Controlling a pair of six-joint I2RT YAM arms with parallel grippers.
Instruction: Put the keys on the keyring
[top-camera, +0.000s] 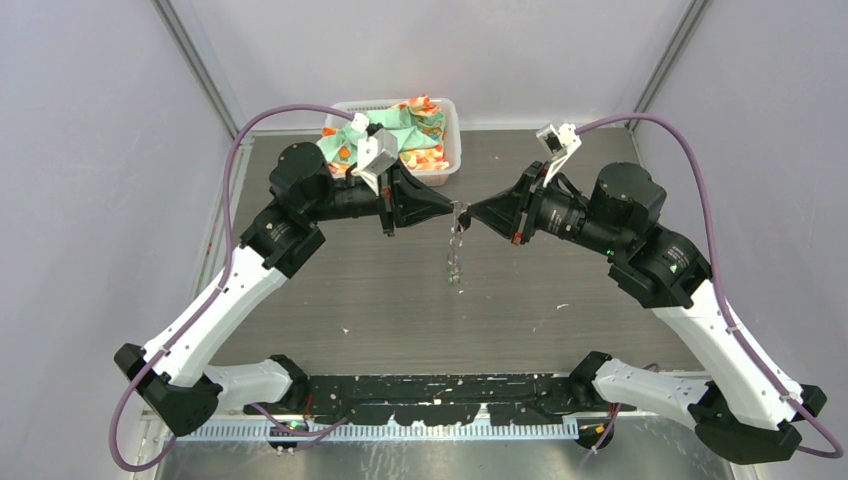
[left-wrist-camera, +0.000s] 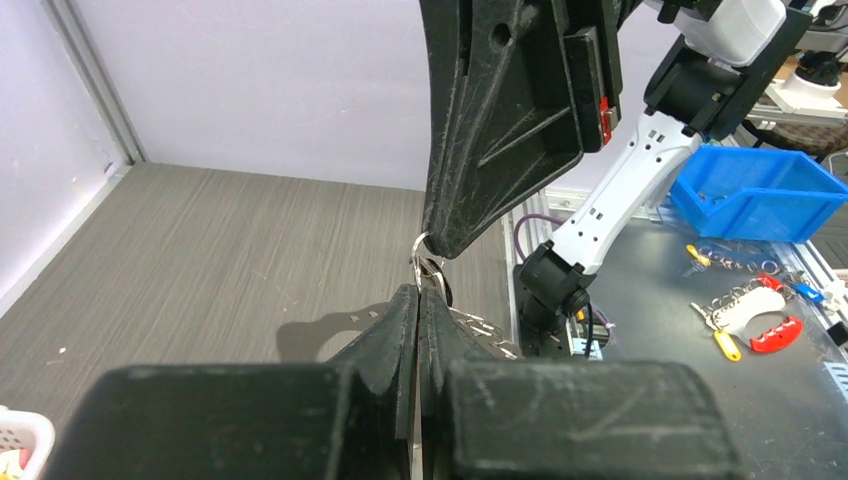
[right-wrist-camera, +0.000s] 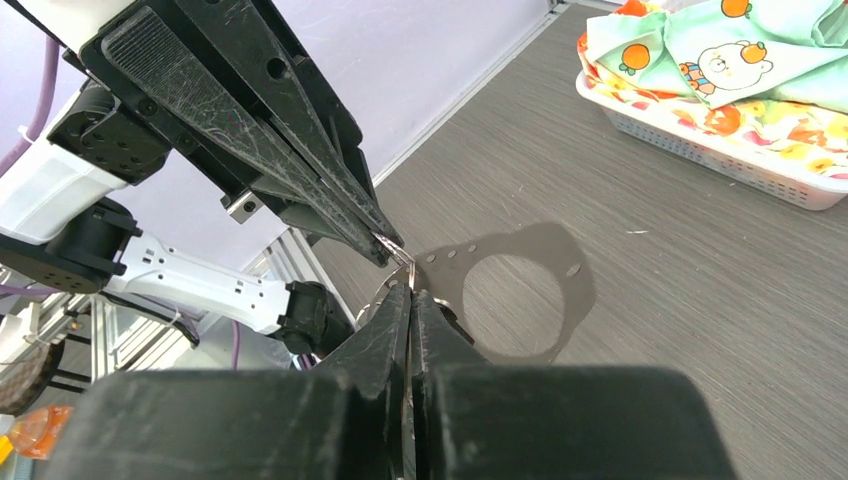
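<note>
Left gripper and right gripper both clamp the hanging keyring, fingers closed. A basket at the far edge of the table holds cloth.

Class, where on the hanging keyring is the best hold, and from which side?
Take the keyring at its top end, from the sides, where the left gripper and right gripper pinch it tip to tip. It is thin and stiff, the rest dangling straight down, so a hold lower would probably let it swing.
</note>
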